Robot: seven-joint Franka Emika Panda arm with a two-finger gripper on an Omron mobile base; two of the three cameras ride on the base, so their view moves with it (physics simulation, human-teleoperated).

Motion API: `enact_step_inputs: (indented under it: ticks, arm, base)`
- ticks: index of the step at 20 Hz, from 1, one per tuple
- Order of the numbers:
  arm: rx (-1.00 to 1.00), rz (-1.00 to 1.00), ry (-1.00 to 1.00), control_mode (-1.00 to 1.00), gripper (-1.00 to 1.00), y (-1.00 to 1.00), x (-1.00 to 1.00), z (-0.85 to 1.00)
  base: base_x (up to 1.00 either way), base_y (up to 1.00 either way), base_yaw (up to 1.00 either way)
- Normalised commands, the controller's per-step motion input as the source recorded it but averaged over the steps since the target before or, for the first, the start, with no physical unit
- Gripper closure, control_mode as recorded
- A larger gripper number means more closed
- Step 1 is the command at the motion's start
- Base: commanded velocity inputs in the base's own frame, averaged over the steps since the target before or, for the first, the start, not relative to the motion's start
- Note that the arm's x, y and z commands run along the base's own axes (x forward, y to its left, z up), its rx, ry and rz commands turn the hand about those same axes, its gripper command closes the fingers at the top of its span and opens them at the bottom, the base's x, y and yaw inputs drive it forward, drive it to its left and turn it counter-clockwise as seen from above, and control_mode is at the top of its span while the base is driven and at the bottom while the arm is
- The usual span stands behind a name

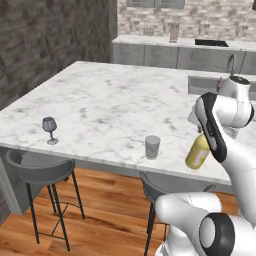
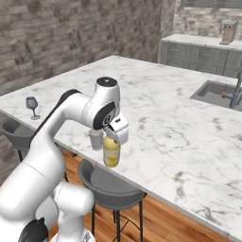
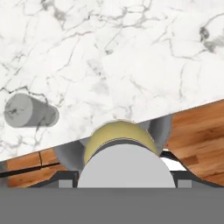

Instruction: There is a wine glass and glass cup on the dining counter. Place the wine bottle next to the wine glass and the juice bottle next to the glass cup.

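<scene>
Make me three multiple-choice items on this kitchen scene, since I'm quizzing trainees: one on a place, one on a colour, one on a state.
1. Where does the glass cup stand?
A. In the sink
B. On the dining counter near its stool-side edge, beside the juice bottle
C. On a stool

2. What colour is the juice bottle?
A. Yellow
B. Black
C. Green

3. How does the wine glass stand?
A. Lying on its side
B. Upside down
C. Upright on its foot

Answers:
1 B: both base views show the tumbler on the marble top by the edge, the bottle close beside it.
2 A: its body is yellow in the base views, below the gripper.
3 C: bowl above stem, foot flat on the counter, far from the bottle.
</scene>
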Motion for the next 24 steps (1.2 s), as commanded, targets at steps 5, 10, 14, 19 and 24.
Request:
enact_step_inputs:
  ticks: [5,10,14,19,24]
  arm:
    - [0.00,0.07,-0.02,-1.00,1.00,0.25,0.55,-0.13]
    - [0.00,0.05,0.00,-1.00,1.00,0.08,0.53,-0.12]
    - [0.00,0.05,0.00,-1.00,1.00,0.12,0.49,-0.09]
    - [-0.04,0.03,0.00,-1.00,1.00,0.06,0.37,-0.07]
    - [-0.13,0.04,0.03,-1.00,1.00,0.02,0.19,-0.20]
  base:
    - [0.00,0.00,0.00]
    - [0.00,0.00,0.00]
    - [0.00,0.00,0.00]
    - [0.00,0.00,0.00]
    - [0.00,0.00,0.00]
